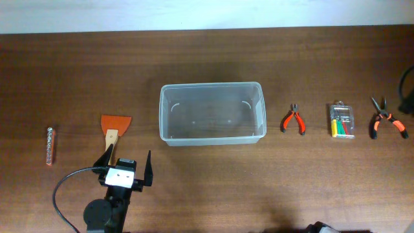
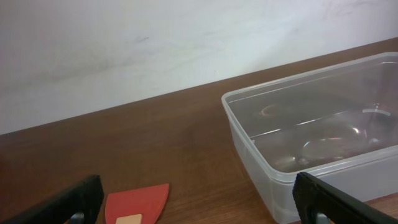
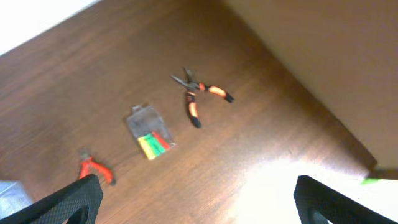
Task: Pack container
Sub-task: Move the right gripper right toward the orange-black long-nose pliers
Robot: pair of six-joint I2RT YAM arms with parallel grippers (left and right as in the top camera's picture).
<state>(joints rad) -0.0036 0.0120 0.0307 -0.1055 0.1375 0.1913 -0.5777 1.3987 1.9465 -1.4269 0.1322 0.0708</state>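
Fingers first: your left gripper [image 1: 129,154] has its jaws spread wide, with nothing between them but bare table [image 1: 259,188]. Right by its left-hand finger you have the scraper [image 1: 116,123], wooden handle pointing back at you and orange blade pointing away. From overhead the handle end looks to meet that finger, but you cannot tell whether they touch. In the left wrist view the blade [image 2: 137,202] sits just inside that same finger. Well out past the left-hand finger, off to the side, lies a narrow orange-and-metal strip [image 1: 51,144], too small to make out.

Ahead of your right-hand finger stands the container [image 1: 162,110], upright, open top, nothing inside. In the left wrist view its near corner [image 2: 261,177] reaches in just beyond that fingertip.

Over to your right gripper [image 3: 198,183]: jaws wide too, holding nothing, and it hangs high above the table. Just beyond its left-hand finger you see the small red pliers [image 3: 94,168]. Farther ahead, between the fingers, comes the clear case [image 3: 149,130] with its yellow, green and red pieces. Farthest are the long-nose pliers [image 3: 199,99], handles splayed. All three lie apart from each other, in a row to the right of the container.
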